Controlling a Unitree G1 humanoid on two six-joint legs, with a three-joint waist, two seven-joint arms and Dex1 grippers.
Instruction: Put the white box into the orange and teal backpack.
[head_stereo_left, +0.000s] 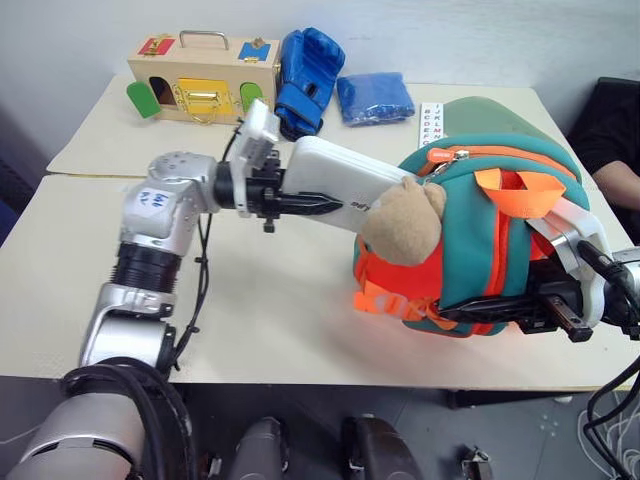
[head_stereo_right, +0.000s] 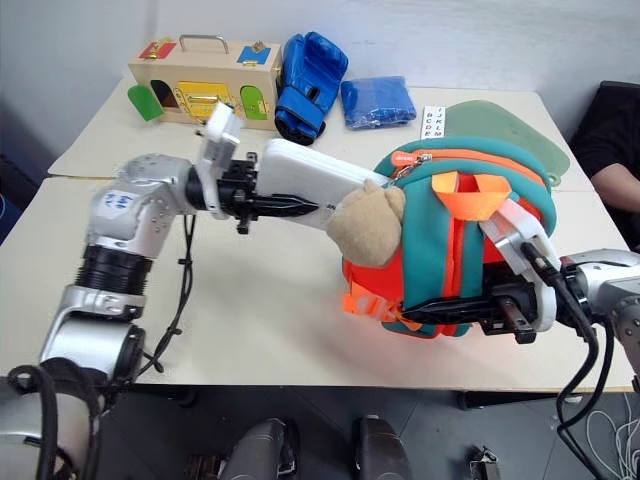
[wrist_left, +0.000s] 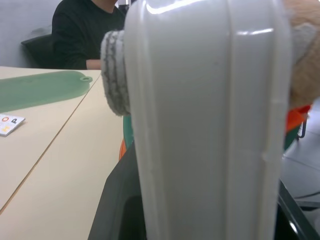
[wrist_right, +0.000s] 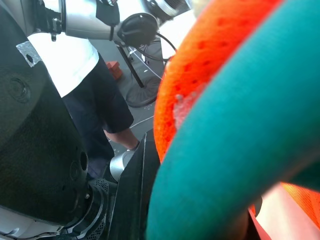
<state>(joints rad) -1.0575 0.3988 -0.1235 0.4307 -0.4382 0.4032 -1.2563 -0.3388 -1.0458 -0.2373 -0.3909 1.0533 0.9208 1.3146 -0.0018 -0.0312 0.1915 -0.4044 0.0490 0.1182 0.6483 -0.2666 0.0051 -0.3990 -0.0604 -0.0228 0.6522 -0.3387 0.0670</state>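
My left gripper (head_stereo_left: 322, 198) is shut on the white box (head_stereo_left: 335, 178) and holds it level above the table, pointing right. The box's far end meets the tan plush toy (head_stereo_left: 403, 228) and the zipped top edge of the orange and teal backpack (head_stereo_left: 480, 240). The backpack is at the table's right front, its orange loops on top. My right gripper (head_stereo_left: 465, 314) reaches in from the right and is shut on the backpack's lower side. In the left wrist view the white box (wrist_left: 210, 125) stands close up. In the right wrist view the backpack's fabric (wrist_right: 235, 115) is right at the camera.
At the back of the table (head_stereo_left: 270, 300) lie a wooden latch box (head_stereo_left: 205, 85), a blue boxing glove (head_stereo_left: 305, 80), a blue cloth (head_stereo_left: 375, 98), a white lettered strip (head_stereo_left: 430, 125) and a pale green mat (head_stereo_left: 505, 115). A person in black (head_stereo_left: 615, 130) sits at the right.
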